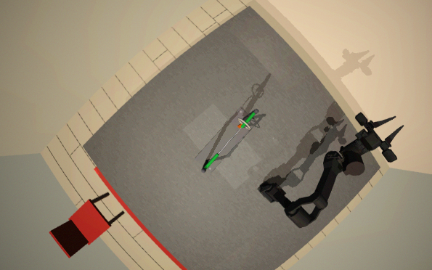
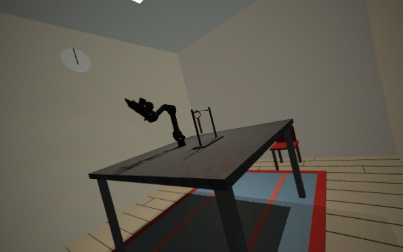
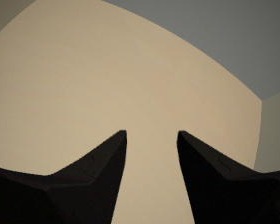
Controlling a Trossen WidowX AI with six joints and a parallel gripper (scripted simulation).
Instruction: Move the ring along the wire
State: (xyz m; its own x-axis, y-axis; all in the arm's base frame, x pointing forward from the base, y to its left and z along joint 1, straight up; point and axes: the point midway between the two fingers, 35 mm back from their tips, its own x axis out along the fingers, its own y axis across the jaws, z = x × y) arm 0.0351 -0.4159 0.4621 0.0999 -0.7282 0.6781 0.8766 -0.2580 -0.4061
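Observation:
The ring [image 1: 249,128] [image 2: 198,118] hangs around a green wire part [image 1: 251,117] beside one post [image 1: 255,111] [image 2: 196,129]. Its orange handle [image 1: 239,126] [image 2: 200,125] points down. The thin grey wire [image 1: 230,141] runs to the other green part [image 1: 212,161] [image 2: 207,110] beside the other post [image 1: 204,168] [image 2: 213,122]. My gripper [image 1: 399,121] [image 2: 125,99] [image 3: 152,137] is partly open and empty, far from the ring and raised high above the table. The wrist view shows only my two fingers and the room behind them.
The posts stand on a flat base [image 1: 202,155] [image 2: 219,138] on the dark table [image 1: 150,145] [image 2: 167,166]. My arm's base stands on the table beside the wire frame. A red chair [image 1: 92,221] [image 2: 284,145] stands beyond the table edge. A wall clock [image 2: 76,61] hangs behind.

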